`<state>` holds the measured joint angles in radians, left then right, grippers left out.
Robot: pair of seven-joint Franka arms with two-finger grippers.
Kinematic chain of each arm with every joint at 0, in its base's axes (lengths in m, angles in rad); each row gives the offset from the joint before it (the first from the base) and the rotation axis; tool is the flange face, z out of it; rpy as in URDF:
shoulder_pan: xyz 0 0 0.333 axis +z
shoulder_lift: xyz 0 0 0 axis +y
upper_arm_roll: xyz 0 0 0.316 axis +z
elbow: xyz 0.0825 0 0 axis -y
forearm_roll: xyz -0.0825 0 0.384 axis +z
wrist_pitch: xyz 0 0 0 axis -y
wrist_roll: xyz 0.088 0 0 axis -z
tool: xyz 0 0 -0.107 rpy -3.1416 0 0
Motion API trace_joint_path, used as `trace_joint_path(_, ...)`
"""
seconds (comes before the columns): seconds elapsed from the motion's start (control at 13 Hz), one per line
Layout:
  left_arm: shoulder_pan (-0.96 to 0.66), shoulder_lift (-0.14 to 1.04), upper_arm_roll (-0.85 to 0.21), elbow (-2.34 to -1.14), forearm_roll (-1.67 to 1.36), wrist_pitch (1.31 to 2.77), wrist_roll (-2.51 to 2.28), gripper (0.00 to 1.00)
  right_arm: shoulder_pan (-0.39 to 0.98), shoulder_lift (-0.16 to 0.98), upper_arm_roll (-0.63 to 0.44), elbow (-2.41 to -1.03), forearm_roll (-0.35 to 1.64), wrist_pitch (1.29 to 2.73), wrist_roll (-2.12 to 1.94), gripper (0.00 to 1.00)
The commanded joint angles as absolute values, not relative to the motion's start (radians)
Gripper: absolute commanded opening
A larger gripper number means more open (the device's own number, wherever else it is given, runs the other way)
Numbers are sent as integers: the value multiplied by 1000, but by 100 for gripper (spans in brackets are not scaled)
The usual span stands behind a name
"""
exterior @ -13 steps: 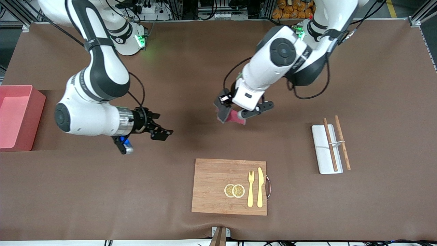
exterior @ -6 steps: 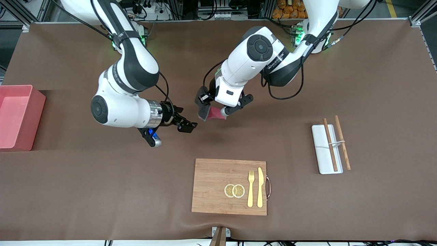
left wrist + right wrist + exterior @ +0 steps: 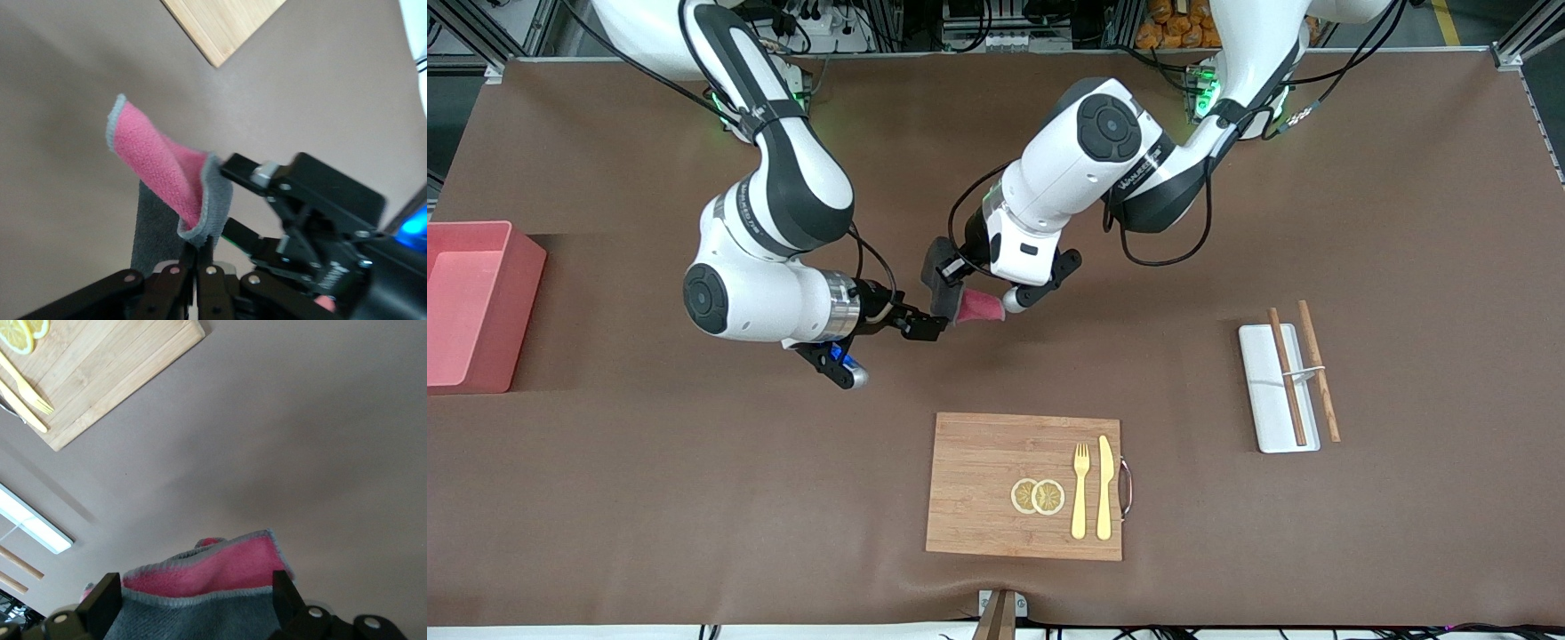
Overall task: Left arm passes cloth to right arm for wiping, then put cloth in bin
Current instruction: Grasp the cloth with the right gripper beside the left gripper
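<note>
The cloth (image 3: pixel 978 308), crimson-pink on one side and dark grey on the other, hangs in the air over the middle of the table. My left gripper (image 3: pixel 1009 302) is shut on one edge of it; this grip shows in the left wrist view (image 3: pixel 198 250), where the cloth (image 3: pixel 160 160) curls away from the fingers. My right gripper (image 3: pixel 927 327) is open, its fingers on either side of the cloth's other end. In the right wrist view the cloth (image 3: pixel 213 587) fills the gap of the right gripper (image 3: pixel 195 597). The light pink bin (image 3: pixel 525 302) stands at the right arm's end of the table.
A wooden cutting board (image 3: pixel 978 484) with lemon slices, a yellow fork and a knife lies nearer the front camera than the grippers. A white tray (image 3: pixel 1263 391) with brown chopsticks lies toward the left arm's end.
Both arms moved toward each other over the table's middle. The left gripper carried the cloth toward the right arm, and the right gripper's open fingers now straddle the cloth.
</note>
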<state>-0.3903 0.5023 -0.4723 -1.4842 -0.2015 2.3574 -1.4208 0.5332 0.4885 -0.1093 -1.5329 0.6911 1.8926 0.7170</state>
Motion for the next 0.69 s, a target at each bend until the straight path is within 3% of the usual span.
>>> trace_joint_path(0.0, -402, 522, -468, -1453, -230, 2378, -1440, 0, 552, 499, -120, -1490, 710, 1881, 693, 100)
trace_joint_path(0.54, -394, 523, -468, -1456, -233, 2378, -1463, 0, 580, 500, -121, -1479, 704, 1882, 687, 100)
trace_joint_path(0.62, -396, 523, -468, -1456, -233, 2378, -1463, 0, 580, 500, -120, -1479, 706, 1881, 687, 75)
